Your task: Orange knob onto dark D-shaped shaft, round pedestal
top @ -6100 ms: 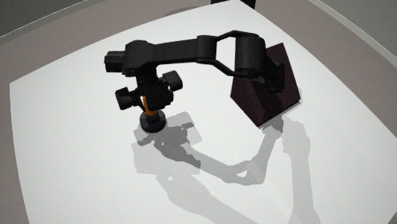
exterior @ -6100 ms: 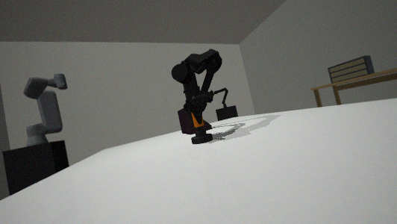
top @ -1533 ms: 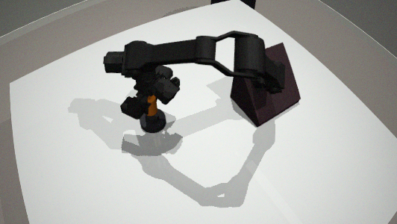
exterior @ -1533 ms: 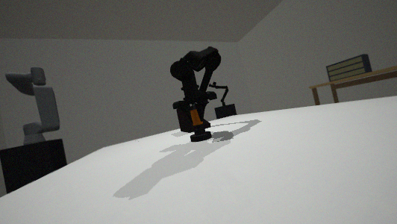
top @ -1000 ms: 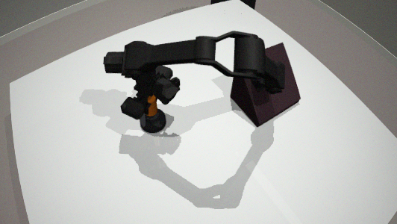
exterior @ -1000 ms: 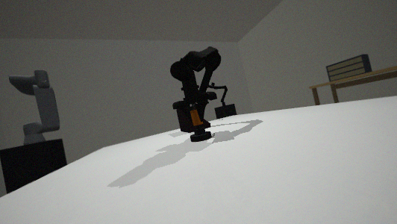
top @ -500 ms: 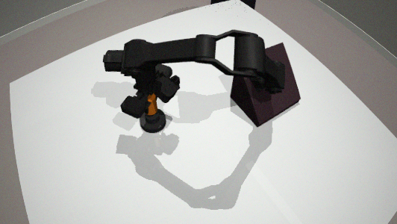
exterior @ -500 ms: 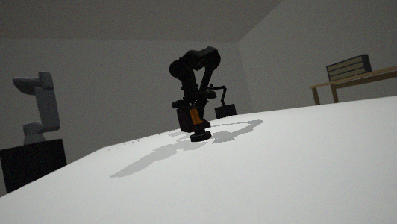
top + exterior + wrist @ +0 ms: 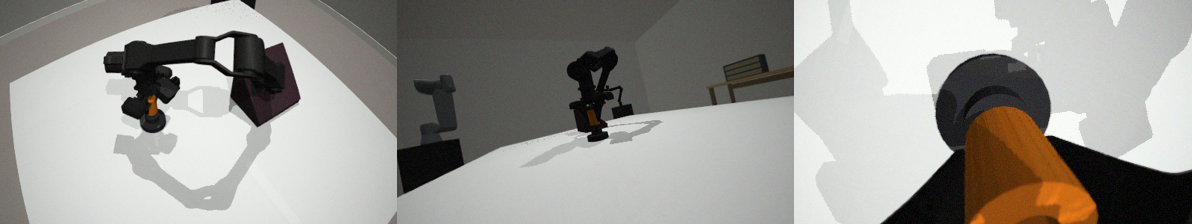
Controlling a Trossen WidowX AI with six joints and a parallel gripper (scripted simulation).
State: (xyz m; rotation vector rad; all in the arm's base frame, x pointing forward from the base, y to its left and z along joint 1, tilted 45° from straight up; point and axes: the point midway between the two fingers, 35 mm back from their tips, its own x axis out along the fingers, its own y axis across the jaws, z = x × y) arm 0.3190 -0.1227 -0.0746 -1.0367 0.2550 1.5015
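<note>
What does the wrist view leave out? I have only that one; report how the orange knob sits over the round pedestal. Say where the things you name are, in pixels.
Observer: The exterior view shows the orange knob [image 9: 153,107] [image 9: 592,117] [image 9: 1004,155] leaning, its top off to one side of its lower end.
Operator: Tell me about the gap below it.
Observer: From the exterior, a dark stretch shows between the knob's lower end and the wide base of the round pedestal [image 9: 153,126] [image 9: 598,137] [image 9: 994,72], so the knob isn't down on that base.
Operator: Now name what else stands on the table.
Observer: The top view shows a dark maroon wedge-shaped block [image 9: 289,75] near the arm's far end.
</note>
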